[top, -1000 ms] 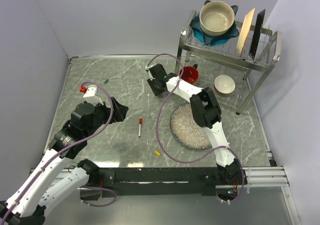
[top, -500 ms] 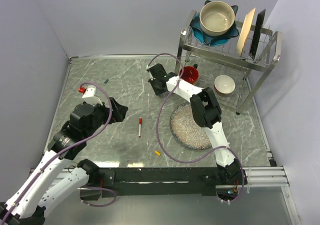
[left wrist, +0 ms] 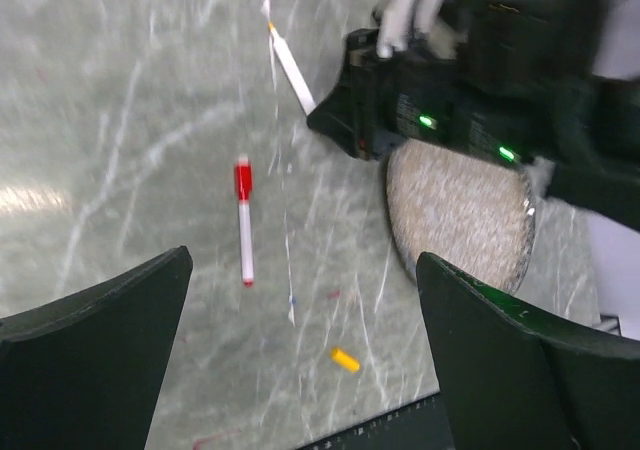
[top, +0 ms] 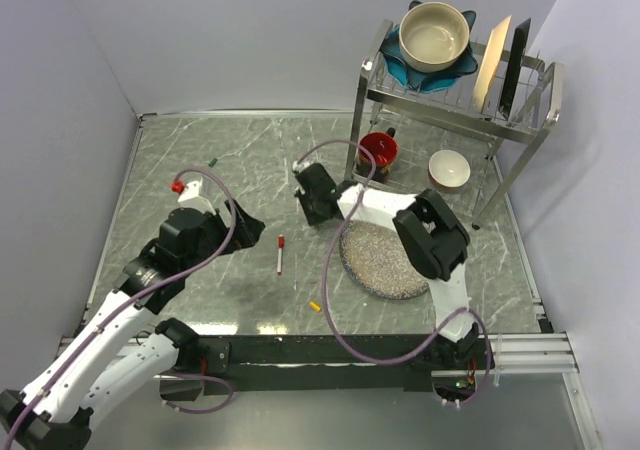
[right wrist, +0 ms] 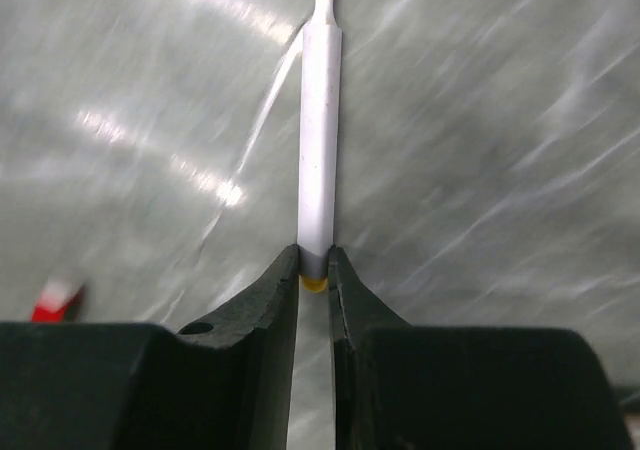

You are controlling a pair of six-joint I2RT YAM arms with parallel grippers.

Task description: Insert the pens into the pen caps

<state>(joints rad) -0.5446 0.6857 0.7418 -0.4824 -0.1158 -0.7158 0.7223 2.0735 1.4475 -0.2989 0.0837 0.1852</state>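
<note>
My right gripper [right wrist: 314, 260] is shut on the end of a white pen with a yellow tip [right wrist: 318, 170] and holds it low over the table, left of the speckled plate; the gripper [top: 312, 192] also shows in the top view. From the left wrist the same pen [left wrist: 290, 65] sticks out of it. A white pen with a red end [top: 280, 255] [left wrist: 243, 220] lies mid-table. A yellow cap [top: 315, 307] [left wrist: 344, 360] lies near the front edge. A dark green cap [top: 213, 161] lies at the back left. My left gripper [top: 245, 228] [left wrist: 303, 270] is open and empty, left of the red pen.
A speckled plate [top: 380, 260] lies right of centre. A dish rack [top: 455, 100] at the back right holds a bowl [top: 435, 32] and plates; a red mug [top: 380, 150] and a small bowl [top: 449, 170] sit under it. Walls close both sides.
My right gripper has moved toward the near side with the yellow-tipped pen, now beside the plate. My left arm has shifted slightly right and forward.
</note>
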